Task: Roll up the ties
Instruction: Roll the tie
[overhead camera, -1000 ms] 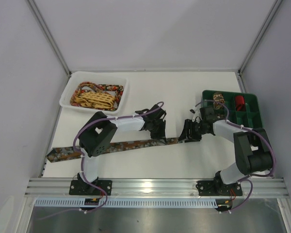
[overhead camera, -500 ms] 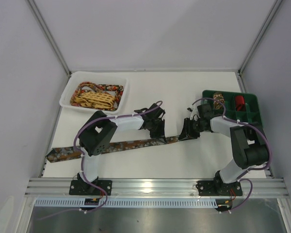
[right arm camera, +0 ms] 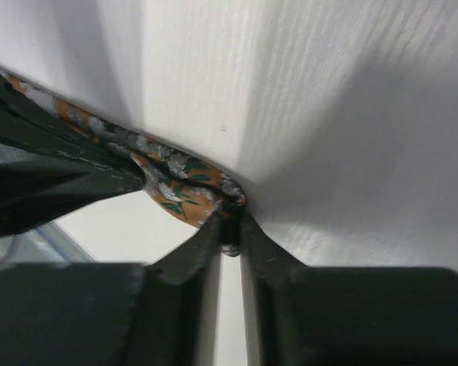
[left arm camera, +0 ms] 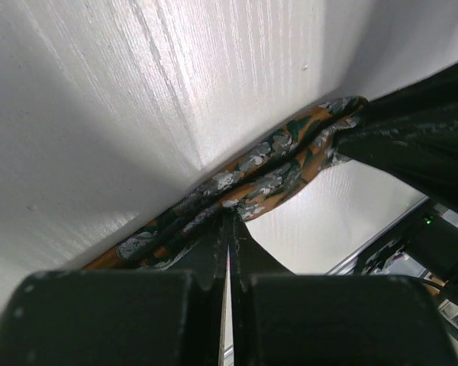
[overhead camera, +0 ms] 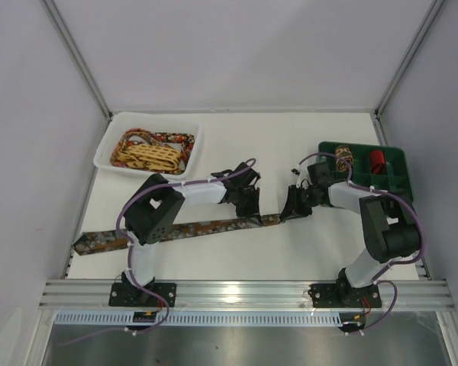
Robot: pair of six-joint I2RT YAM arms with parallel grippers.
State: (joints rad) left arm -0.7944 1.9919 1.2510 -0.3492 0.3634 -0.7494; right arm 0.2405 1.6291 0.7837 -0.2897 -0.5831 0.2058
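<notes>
Tightly, left fingers [left arm camera: 204, 263] clamp brown tie [left arm camera: 275, 164]; right fingers [right arm camera: 269, 245] pinch end

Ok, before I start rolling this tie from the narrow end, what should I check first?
1. Left gripper shut on the mottled tie: ok.
2. Right gripper pinching the tie's narrow end: ok, the tips meet on the fabric.
3. Tie flat between the two grippers: not ok, it bunches there.
4. Rest of the tie straight on the table: ok.
5. Free compartment in the green tray beside the rolled ties: cannot tell, the right arm covers part of it.
</notes>
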